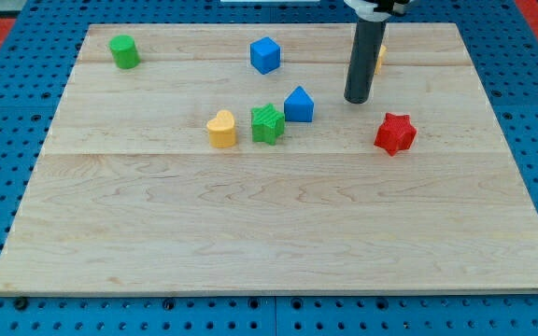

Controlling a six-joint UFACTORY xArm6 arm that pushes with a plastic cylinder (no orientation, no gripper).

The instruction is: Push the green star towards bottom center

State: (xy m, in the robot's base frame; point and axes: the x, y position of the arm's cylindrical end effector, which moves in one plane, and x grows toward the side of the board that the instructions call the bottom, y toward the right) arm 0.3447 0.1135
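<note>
The green star (267,123) sits near the middle of the wooden board (278,233), a little above centre. A yellow heart (221,129) lies just to its left and a blue triangular block (298,105) touches or nearly touches its upper right. My tip (357,99) stands on the board to the right of the blue triangle, apart from it, and up and to the left of the red star (395,133). It touches no block.
A blue cube (264,55) lies near the top centre. A green cylinder (124,51) sits at the top left. A yellow block (379,58) is mostly hidden behind the rod. A blue pegboard (7,112) surrounds the board.
</note>
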